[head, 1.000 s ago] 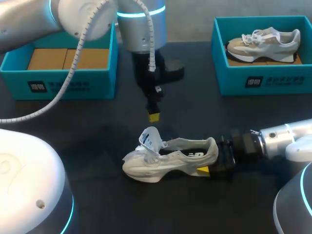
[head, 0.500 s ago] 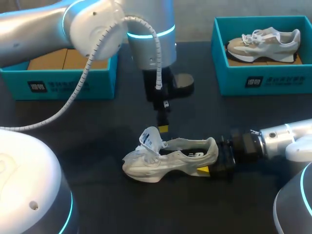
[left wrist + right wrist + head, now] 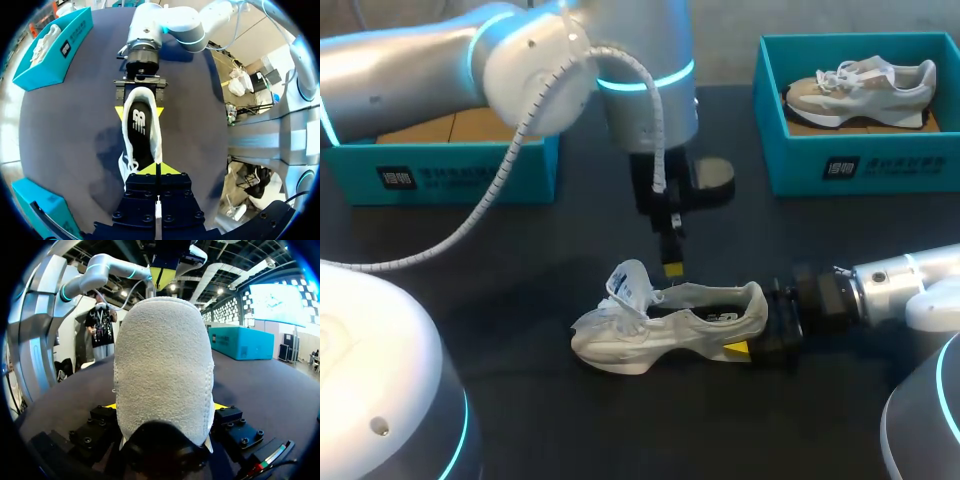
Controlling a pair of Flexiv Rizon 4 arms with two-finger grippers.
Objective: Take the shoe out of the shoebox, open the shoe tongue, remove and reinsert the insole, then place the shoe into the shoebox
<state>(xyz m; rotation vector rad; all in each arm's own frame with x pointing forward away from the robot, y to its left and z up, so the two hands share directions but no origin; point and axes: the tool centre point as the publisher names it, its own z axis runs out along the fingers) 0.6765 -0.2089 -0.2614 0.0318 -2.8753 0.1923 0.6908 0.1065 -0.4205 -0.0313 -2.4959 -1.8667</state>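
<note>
While the head view only shows the shoe (image 3: 665, 325) side-on, lying upright on its sole in the lower middle of the frame on the black table (image 3: 520, 400), the left wrist view looks straight down into it: the dark insole (image 3: 140, 131) sits inside, and the laces bunch at the toe end just ahead of the left gripper (image 3: 155, 169). That gripper's yellow tips are pressed together with only a thin seam between them and nothing held. In the head view it hangs point-down just above the shoe's collar, right behind the raised tongue (image 3: 628, 283); contact can't be told. The right gripper (image 3: 752, 322) comes in low from the right edge and clamps the heel. The head view shows only one yellow fingertip (image 3: 735, 350) at the near side, but the left wrist view shows both tips flat against the heel from two sides. The right wrist view adds the fuzzy pale heel filling the space between its fingers, with the left gripper's yellow tip above the heel's top edge. The head view catches both boxes: a teal shoebox (image 3: 850, 165) at upper right holding a second shoe (image 3: 865, 85), and another teal box (image 3: 460, 172) at upper left with brown cardboard inside, partly hidden by the left arm.
</note>
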